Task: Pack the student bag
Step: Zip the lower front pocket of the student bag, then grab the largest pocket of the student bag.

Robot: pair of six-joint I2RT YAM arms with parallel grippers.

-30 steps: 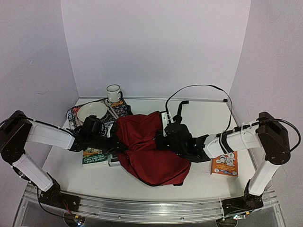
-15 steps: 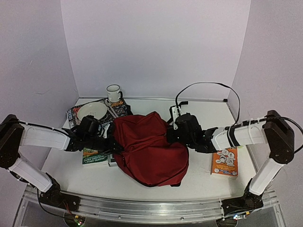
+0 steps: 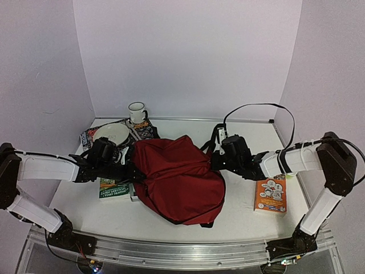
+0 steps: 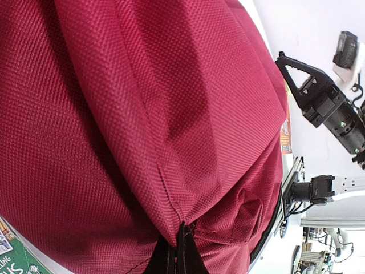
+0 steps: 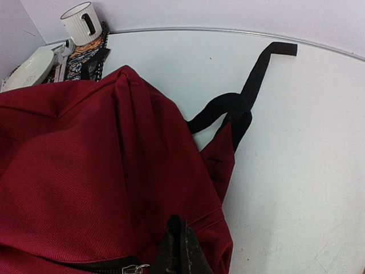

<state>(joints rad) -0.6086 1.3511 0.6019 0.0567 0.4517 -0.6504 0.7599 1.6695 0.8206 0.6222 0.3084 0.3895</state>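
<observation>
We clamp left hand (image 4: 178, 257) and right hand (image 5: 178, 245) on the student bag (image 3: 177, 177); green book (image 3: 111, 189) and orange book (image 3: 270, 197) lie outside, unpacked.

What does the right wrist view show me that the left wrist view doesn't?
Only the right wrist view: the white mug and bowl at the far left, and a black strap trailing from the student bag across the table. Only the left wrist view: a corner of the green book beside the bag, and the right arm beyond it. Both: red bag fabric filling most of the frame, with that view's own gripper, right gripper or left gripper, shut on it.
</observation>
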